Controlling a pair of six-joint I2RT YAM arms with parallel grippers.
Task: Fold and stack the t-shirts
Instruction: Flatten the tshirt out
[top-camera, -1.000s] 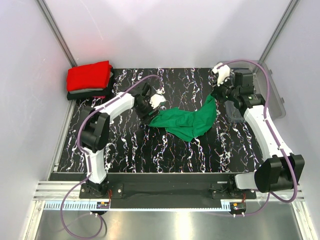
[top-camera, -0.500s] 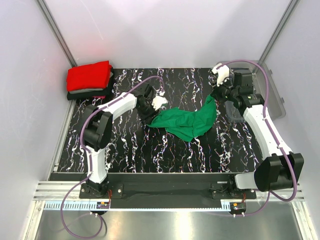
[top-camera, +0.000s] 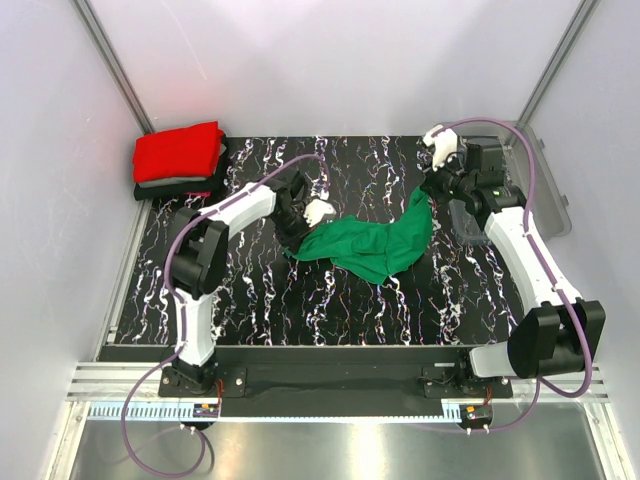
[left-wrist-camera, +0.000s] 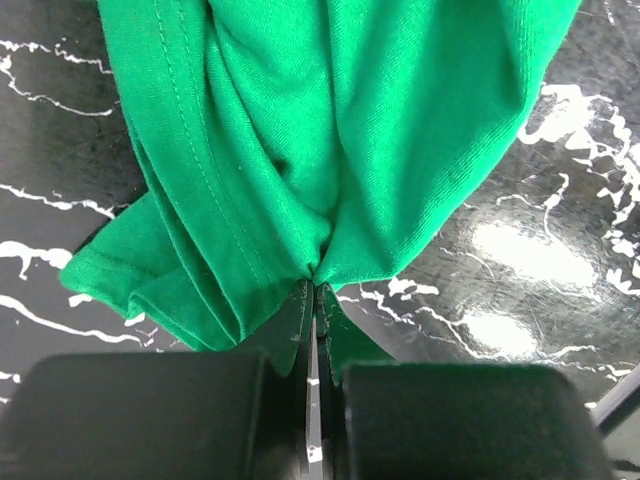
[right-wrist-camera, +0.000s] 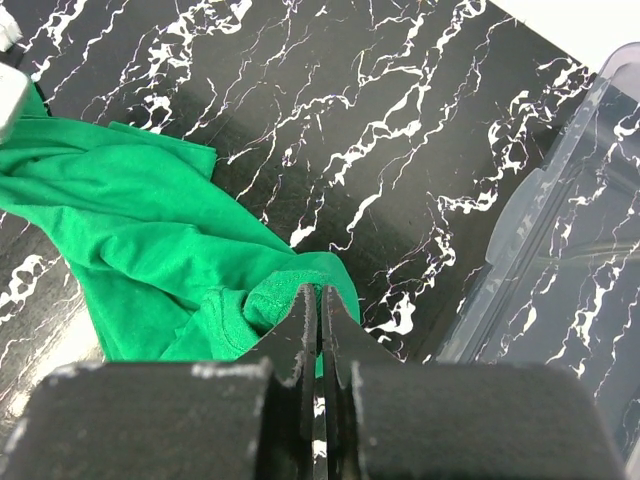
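Black, white-veined tabletop, boxed in by pale panels; clear bin at the right edge. Right of centre, crumpled green t-shirt, long axis slanting from near-left to far-right. Left gripper clamped on its left end, right gripper pinched shut on the far-right end. Folded red-topped stack at the far-left corner.

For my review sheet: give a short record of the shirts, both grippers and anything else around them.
green t-shirt: crumpled, unfolded, middle of the table
left gripper: shut on its left end
right gripper: shut on its far right end
folded stack: red on top, grey and dark beneath, far left corner
clear bin: far right, beside the right arm
progress: green t-shirt not yet folded
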